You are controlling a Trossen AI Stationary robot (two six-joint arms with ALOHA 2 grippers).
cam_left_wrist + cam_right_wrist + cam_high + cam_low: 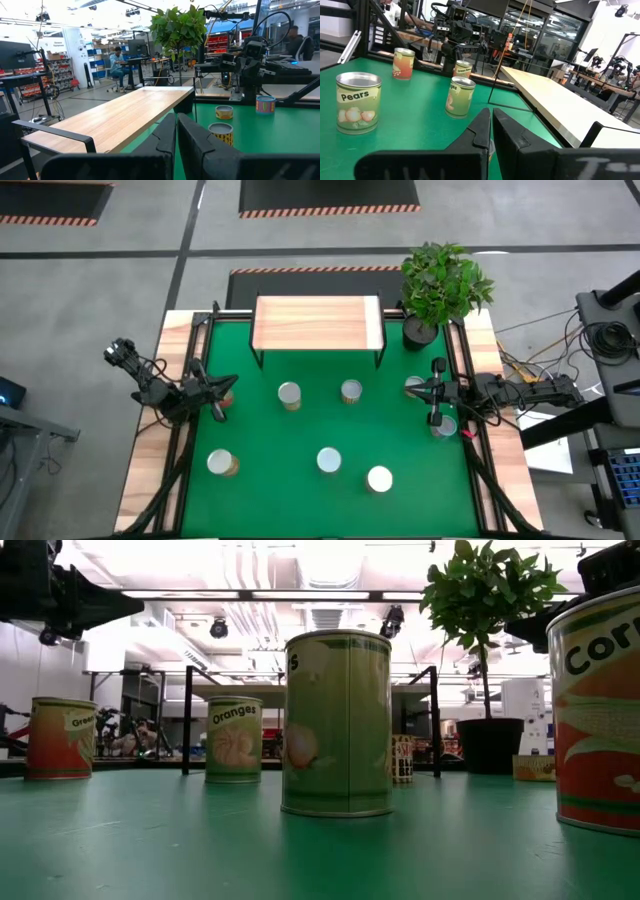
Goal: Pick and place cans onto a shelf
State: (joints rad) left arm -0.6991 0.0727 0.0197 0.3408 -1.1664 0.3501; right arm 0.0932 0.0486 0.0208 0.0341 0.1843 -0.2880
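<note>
Several cans stand upright on the green mat: two in the middle, three toward the near edge, and two by the right arm. The shelf, light wood on black legs, stands at the far edge with nothing on its top. My left gripper hovers at the mat's left edge, shut and holding nothing. My right gripper hovers at the right edge, also shut and holding nothing. Both point inward over the mat.
A potted plant in a black pot stands at the far right corner beside the shelf. Black rails run along the mat's left and right sides, with light wood borders outside them. Open mat lies between the cans and the shelf.
</note>
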